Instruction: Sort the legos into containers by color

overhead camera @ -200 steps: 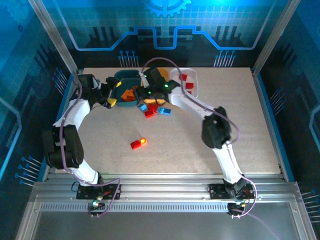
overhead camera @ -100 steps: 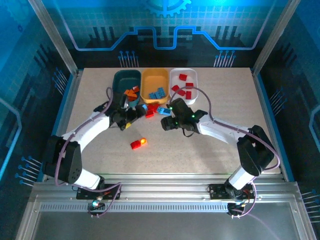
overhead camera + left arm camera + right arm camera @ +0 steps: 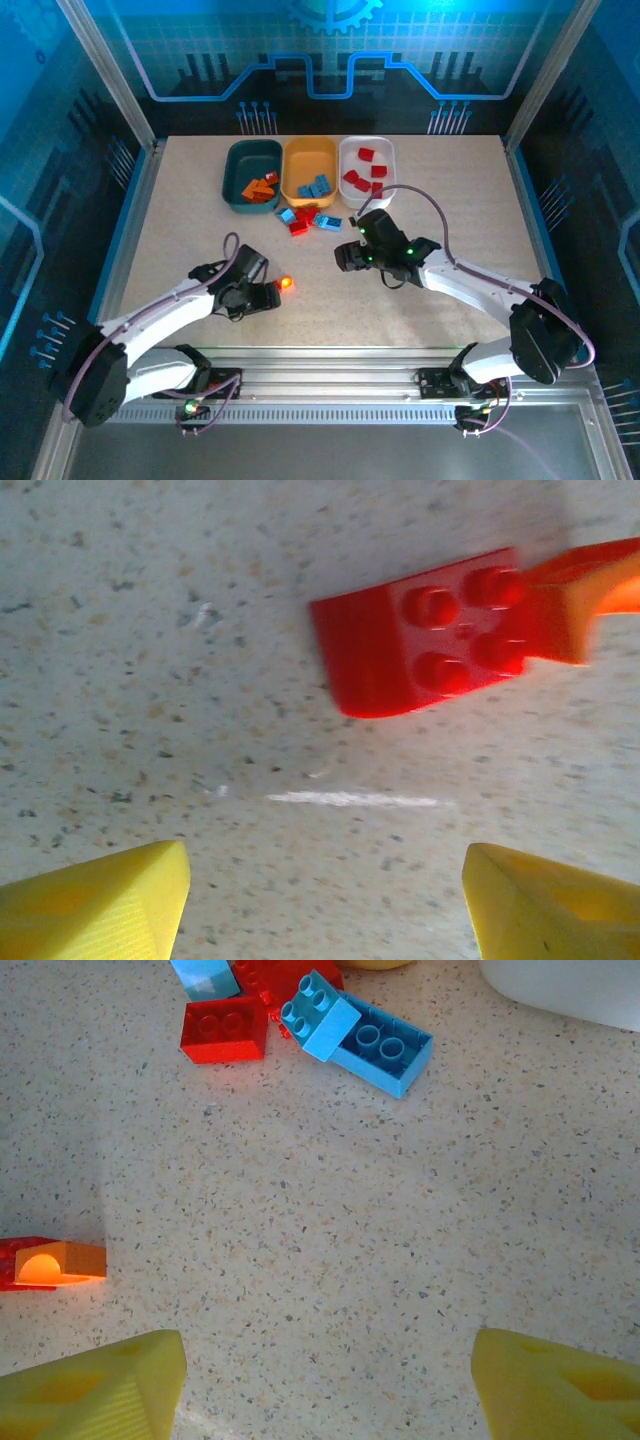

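A red lego lies studs-up on the table, touching an orange lego at its right end, just ahead of the left claw, whose yellow fingers stand wide apart and empty. The right claw is spread wide too, holding nothing, with a small heap of red and light blue legos ahead of it. At the table's far side the dark teal tub holds orange pieces, the yellow-orange tub blue ones and the white tub red ones.

White arms, black joints, purple cables.
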